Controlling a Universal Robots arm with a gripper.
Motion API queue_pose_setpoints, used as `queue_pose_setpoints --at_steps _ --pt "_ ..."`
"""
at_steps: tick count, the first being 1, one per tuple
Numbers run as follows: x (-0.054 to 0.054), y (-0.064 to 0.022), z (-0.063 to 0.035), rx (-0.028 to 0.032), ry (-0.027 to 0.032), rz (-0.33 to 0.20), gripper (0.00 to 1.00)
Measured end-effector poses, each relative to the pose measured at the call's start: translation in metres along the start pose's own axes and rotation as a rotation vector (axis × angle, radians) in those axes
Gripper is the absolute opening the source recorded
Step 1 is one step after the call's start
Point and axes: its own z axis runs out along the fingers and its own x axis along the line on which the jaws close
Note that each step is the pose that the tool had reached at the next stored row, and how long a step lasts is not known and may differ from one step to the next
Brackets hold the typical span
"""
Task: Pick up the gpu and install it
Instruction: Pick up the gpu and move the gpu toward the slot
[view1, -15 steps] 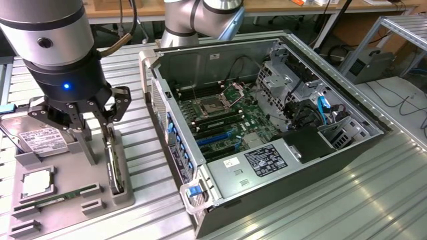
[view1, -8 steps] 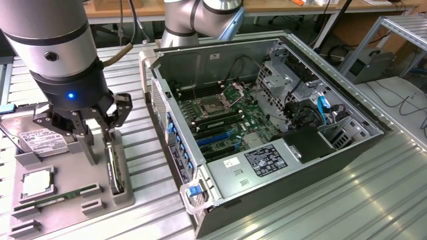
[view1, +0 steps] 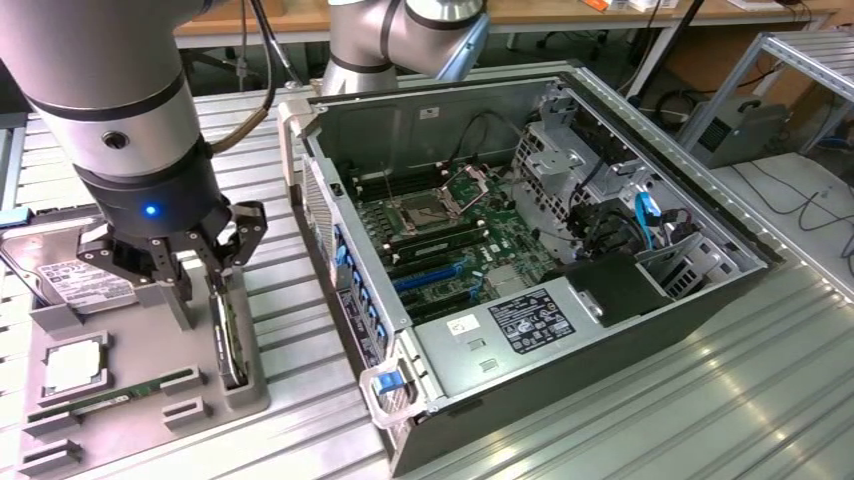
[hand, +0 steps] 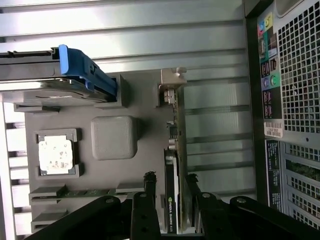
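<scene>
straddling the gpu in its holder

the gripper hangs low over the grey holder tray, which sits on the ribbed metal table at the exterior view's left. the gpu stands on its long edge in a slot along the side of the tray nearest the computer case. its silver bracket is at the end away from the gripper.

in the wrist view the two black fingers sit one on each side of the thin card. a narrow strip of tray shows between each fingertip and the card's faces. so the jaws are parted a little wider than the card and have hold of nothing.

also on the tray are a hard drive, a square processor chip in its own pocket, and a narrow green ram stick. the case lies on its side with the panel off, just beside the tray, and the motherboard is exposed inside it.
</scene>
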Motion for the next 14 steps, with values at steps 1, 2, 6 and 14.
queue_pose_setpoints --at_steps 1,2,6,14 --pt "0.0 0.0 0.0005 0.0002 0.0002 0.0 0.36" --pt "0.0 0.0 0.0008 0.0 0.0 0.0 0.36" --pt "-0.0001 -0.0014 0.0011 -0.0002 -0.0002 0.0 0.36" --pt "-0.0006 -0.0087 0.002 -0.0002 -0.0001 0.0 0.36"
